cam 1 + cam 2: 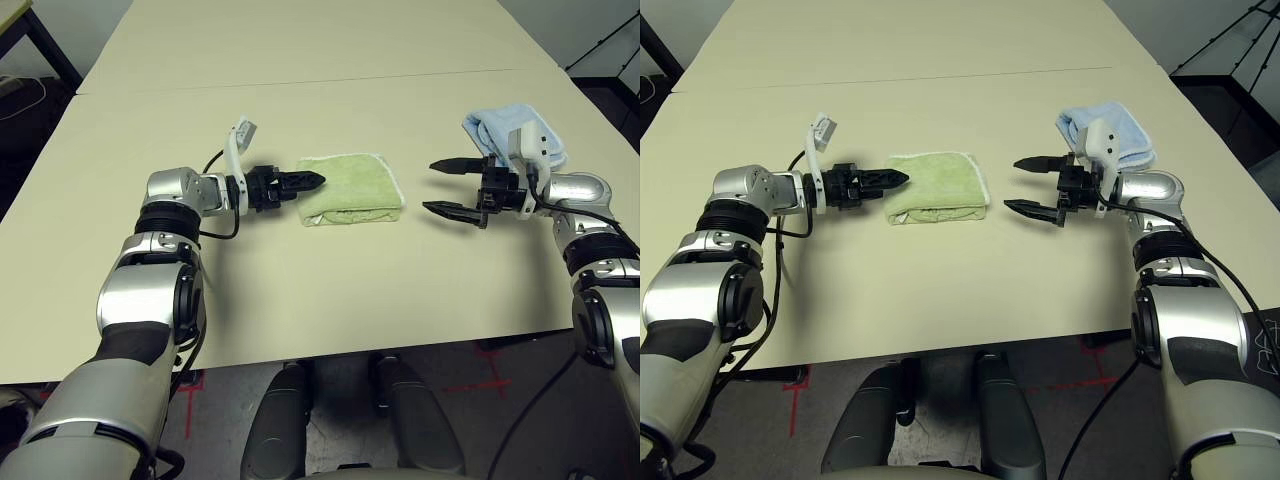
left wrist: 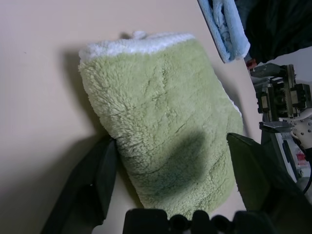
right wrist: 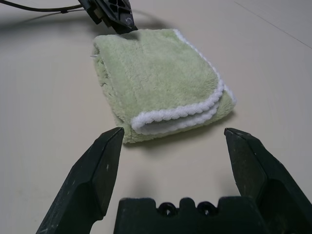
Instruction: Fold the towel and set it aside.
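Towel [image 1: 350, 188] lies folded on desk [image 1: 300, 290]; setting aside remains. Left gripper [image 1: 310, 181] at its edge, fingers spread around it; right gripper [image 1: 440, 187] wide, empty.

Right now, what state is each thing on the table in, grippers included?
green towel: folded, lying flat on the table.
blue towel: folded, lying behind the right gripper.
left gripper: at the green towel's edge, fingers astride its end in the wrist view.
right gripper: open, empty, short of the green towel.
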### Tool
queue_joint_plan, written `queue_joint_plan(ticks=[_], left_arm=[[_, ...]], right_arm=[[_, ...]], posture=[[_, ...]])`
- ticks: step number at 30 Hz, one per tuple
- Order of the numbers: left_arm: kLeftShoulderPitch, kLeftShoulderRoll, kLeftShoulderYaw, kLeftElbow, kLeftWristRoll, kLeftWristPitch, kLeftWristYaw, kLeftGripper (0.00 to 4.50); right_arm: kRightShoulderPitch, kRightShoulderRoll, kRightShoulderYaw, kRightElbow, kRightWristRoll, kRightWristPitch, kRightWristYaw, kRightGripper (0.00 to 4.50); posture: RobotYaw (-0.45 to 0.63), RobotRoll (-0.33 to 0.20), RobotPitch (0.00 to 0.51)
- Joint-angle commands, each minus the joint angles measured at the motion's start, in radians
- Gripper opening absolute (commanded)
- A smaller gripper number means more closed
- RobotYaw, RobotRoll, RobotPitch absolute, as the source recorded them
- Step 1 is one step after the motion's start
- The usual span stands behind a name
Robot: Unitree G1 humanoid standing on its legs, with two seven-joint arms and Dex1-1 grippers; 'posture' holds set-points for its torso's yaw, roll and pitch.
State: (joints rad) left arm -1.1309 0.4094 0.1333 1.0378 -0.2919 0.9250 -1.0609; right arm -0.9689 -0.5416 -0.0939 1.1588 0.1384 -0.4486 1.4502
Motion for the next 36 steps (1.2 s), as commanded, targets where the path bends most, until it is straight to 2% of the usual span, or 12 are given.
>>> queue_joint_plan(ticks=[1, 9, 18, 30, 36], left_arm=[[-0.007, -0.012, -0.008, 0.014, -0.006, 0.023, -0.013, 3.16], [-0.02, -0.024, 0.025, 0.018, -0.025, 0.045, 0.012, 0.02], [-0.005, 0.005, 0.056, 0.012, -0.041, 0.035, 0.029, 0.02], [0.031, 0.095, 0.349, -0.08, -0.201, -0.139, 0.245, 0.02], [0.053, 0.145, 0.447, -0.075, -0.24, -0.252, 0.376, 0.02]], right_arm=[[0.01, -0.011, 0.007, -0.009, -0.01, -0.01, -0.003, 4.5], [0.011, -0.012, 0.007, -0.009, -0.014, -0.012, -0.01, 4.5], [0.01, -0.008, 0.009, -0.007, -0.016, -0.013, -0.019, 4.5], [0.022, -0.006, 0.009, -0.012, -0.014, -0.015, -0.018, 4.5], [0.02, -0.001, 0.011, -0.013, -0.014, -0.014, -0.019, 4.5]], posture=[[0.04, 0.0, 0.198], [0.04, 0.0, 0.196], [0.05, 0.0, 0.196], [0.06, 0.0, 0.197], [0.06, 0.0, 0.196]])
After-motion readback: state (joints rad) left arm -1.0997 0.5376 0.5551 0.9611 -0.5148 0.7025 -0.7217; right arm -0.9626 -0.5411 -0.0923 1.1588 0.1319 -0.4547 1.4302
